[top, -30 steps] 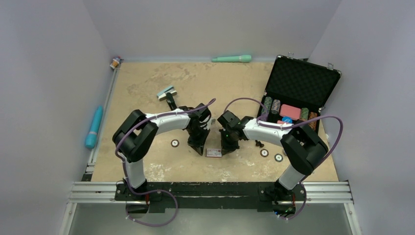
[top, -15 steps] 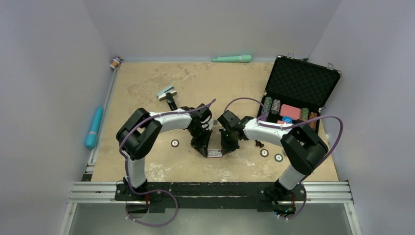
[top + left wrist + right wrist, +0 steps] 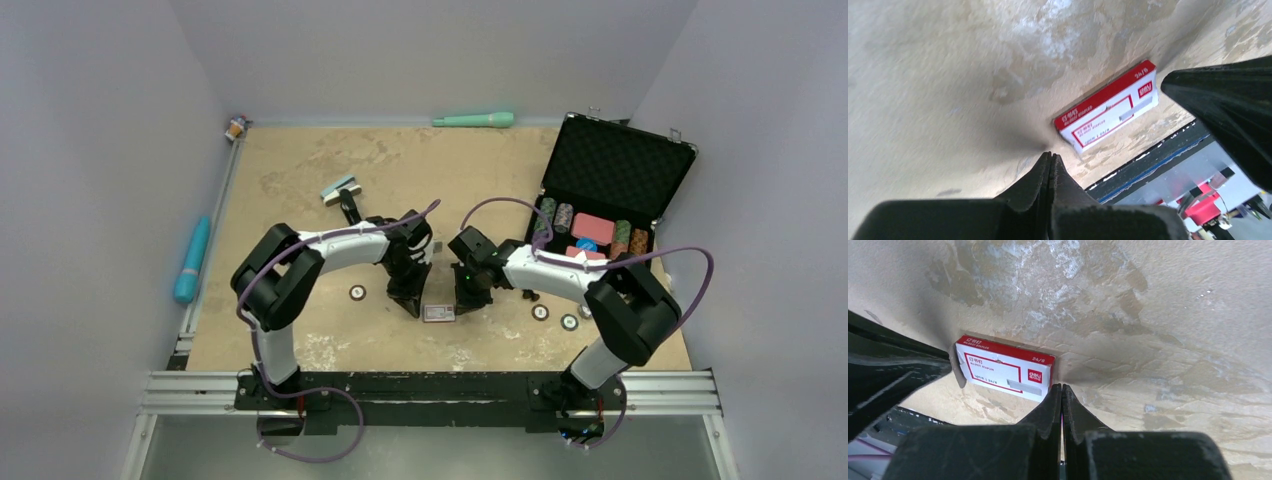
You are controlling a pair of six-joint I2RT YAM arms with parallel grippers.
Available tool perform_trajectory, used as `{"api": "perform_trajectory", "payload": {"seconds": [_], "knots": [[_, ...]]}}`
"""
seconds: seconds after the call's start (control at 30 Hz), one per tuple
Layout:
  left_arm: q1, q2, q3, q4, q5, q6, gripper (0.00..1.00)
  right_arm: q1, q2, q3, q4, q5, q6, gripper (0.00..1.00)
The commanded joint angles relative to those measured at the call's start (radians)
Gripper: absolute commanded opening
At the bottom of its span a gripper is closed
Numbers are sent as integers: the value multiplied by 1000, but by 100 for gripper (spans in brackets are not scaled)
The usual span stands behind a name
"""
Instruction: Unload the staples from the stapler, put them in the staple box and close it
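We see the left hand (image 3: pixel 1049 156) and right hand (image 3: pixel 1061 387) clenched, empty, flanking the flat red-and-white staple box (image 3: pixel 1004 368) on the tabletop (image 3: pixel 1158 310).

2 arms (image 3: pixel 345 243), 1 staple box (image 3: pixel 437 313), 3 chips (image 3: pixel 357 293) on tbl (image 3: pixel 300 160), 1 case (image 3: pixel 615 165).

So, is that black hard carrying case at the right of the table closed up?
No, the black hard carrying case has its lid raised, showing stacks of round coloured chips inside.

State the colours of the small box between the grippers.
The box is red and white; right wrist view.
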Motion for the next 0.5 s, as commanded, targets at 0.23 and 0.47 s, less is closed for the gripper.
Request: {"api": "perform_trajectory", "payload": {"seconds": [0.23,0.47], "knots": [[25,-286,37,-170,-198,55,0,7,-112,82,-117,78,-79,2],[59,-497,-26,-258,-356,37,0,26,-229,-4,24,-136,-77,0]]}}
